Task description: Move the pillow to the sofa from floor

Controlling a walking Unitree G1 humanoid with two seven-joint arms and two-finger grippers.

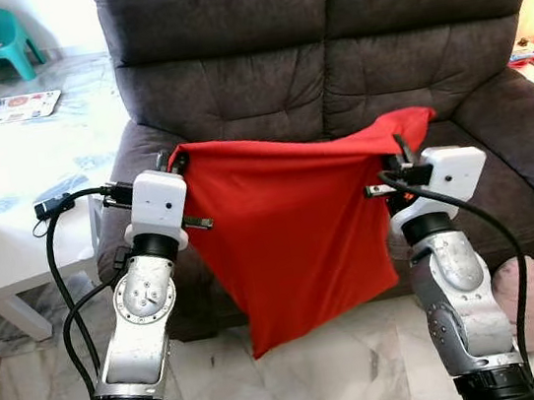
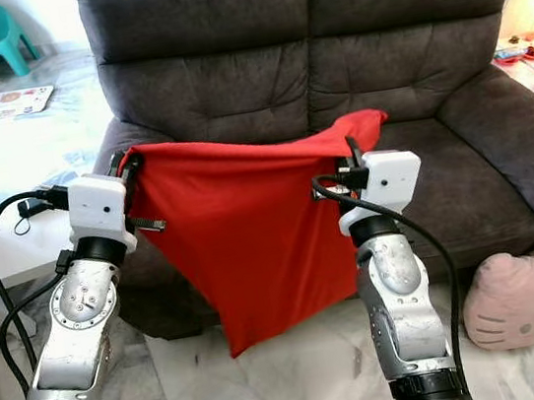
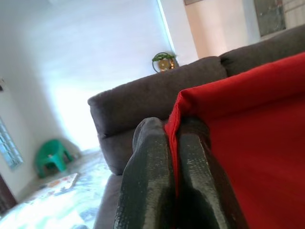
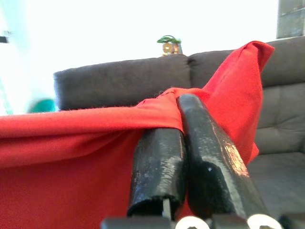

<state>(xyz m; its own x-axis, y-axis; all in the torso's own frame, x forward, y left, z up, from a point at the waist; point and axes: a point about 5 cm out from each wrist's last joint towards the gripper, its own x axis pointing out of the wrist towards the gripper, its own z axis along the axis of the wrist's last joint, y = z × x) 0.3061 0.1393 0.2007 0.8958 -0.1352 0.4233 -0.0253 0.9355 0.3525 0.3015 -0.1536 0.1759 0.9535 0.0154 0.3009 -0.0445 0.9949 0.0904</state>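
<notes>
Hanging limp, flat red cloth [image 1: 292, 236], both claws pinching

Red cloth [image 4: 71, 157] in closed jaws

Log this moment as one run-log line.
left gripper: shut on red fabric pillow cover | right gripper: shut on it | cover hanging before dark grey sofa

matt red cloth [image 1: 297, 236], glossy marble floor [image 1: 341, 369]
</notes>
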